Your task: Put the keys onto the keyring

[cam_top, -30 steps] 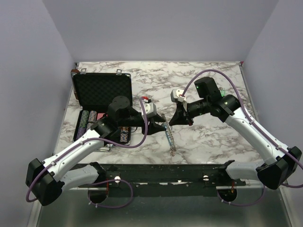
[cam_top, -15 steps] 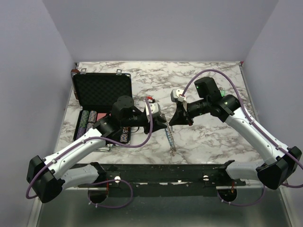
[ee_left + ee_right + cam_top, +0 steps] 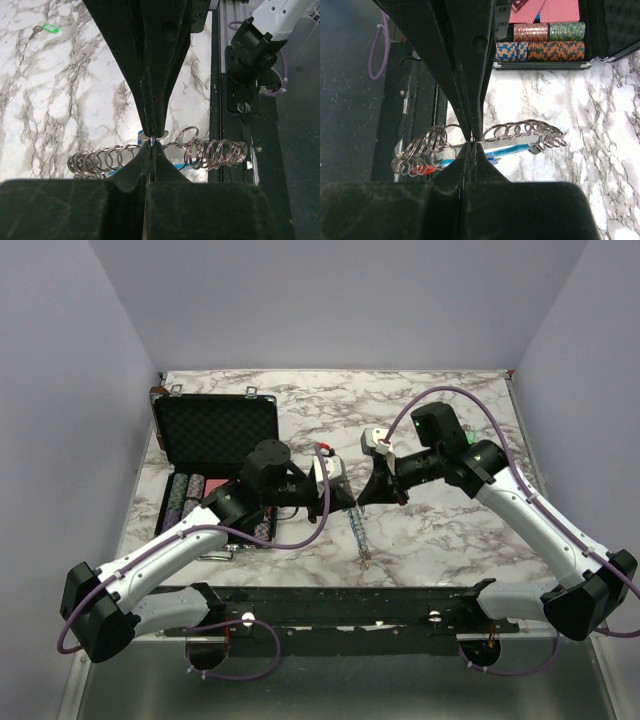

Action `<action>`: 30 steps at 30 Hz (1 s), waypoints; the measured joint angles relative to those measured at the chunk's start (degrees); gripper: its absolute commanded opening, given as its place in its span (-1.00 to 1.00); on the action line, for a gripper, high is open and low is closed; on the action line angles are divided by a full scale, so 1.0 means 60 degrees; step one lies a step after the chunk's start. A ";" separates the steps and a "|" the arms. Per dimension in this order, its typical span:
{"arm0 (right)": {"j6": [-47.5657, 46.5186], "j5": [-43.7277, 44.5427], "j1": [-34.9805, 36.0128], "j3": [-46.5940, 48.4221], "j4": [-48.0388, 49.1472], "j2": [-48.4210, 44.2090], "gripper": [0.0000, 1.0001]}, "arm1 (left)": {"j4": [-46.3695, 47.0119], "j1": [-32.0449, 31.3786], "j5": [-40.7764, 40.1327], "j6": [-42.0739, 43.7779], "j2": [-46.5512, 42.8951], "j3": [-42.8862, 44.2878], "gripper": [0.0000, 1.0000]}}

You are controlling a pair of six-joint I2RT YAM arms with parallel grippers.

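The marble surface [image 3: 450, 530] carries almost everything. At its left, an open black case [image 3: 215, 425] has been left well clear of the work, with striped poker chips [image 3: 540, 47] racked in its lower half. The left arm [image 3: 170, 550] and the right arm [image 3: 530, 510] are brought together at the middle of the surface, nose to nose. The keyring [image 3: 210, 152] is pinched from both sides there, presumably so that one small ring is held steady and can be worked open. The left jaws are seen pressed together on a single ring of the chain, and the right jaws are likewise clamped on it just beside them. Coils of wire rings are spread out to either side of each grip. The loose tail is trailed toward the near edge (it appears to hang above the surface). A light-blue section [image 3: 507, 148] is seen under the rings, and a red patch [image 3: 422, 170] may be the red key's head, though that cannot be told. The green key [image 3: 46, 29] is lying alone on the surface, well apart from the chain, and is judged not yet threaded.
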 measured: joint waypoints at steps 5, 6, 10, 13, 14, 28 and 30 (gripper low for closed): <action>0.0033 0.0018 -0.0033 -0.0004 0.0011 0.0000 -0.87 | -0.0113 0.0000 -0.0018 0.0044 0.0036 0.0091 -1.00; 0.0058 0.0015 -0.0033 -0.0004 0.0044 -0.0004 -0.73 | -0.0087 0.0000 -0.0044 0.0040 0.0000 0.0051 -1.00; 0.0404 -0.0062 -0.0033 -0.0160 0.0401 -0.0095 -0.29 | 0.0433 0.0004 -0.0262 -0.0055 -0.0459 -0.0488 -1.00; 0.0776 -0.0233 -0.0058 -0.0459 0.0794 -0.0357 -0.11 | 0.0951 0.0051 -0.0299 -0.0339 -0.0831 -0.1024 -1.00; 0.0973 -0.0313 -0.0087 -0.0579 0.0984 -0.0481 -0.05 | 0.1166 0.0091 -0.0302 -0.0492 -0.0903 -0.1177 -1.00; 0.5020 -0.1249 -0.0437 -0.2838 0.5442 -0.1574 0.02 | 0.5049 0.0255 -0.0313 -0.3027 -0.1599 -0.3279 -1.00; 0.5479 -0.1268 -0.0437 -0.2991 0.5971 -0.1577 -0.02 | 0.5417 0.0255 -0.0342 -0.3282 -0.1625 -0.3362 -1.00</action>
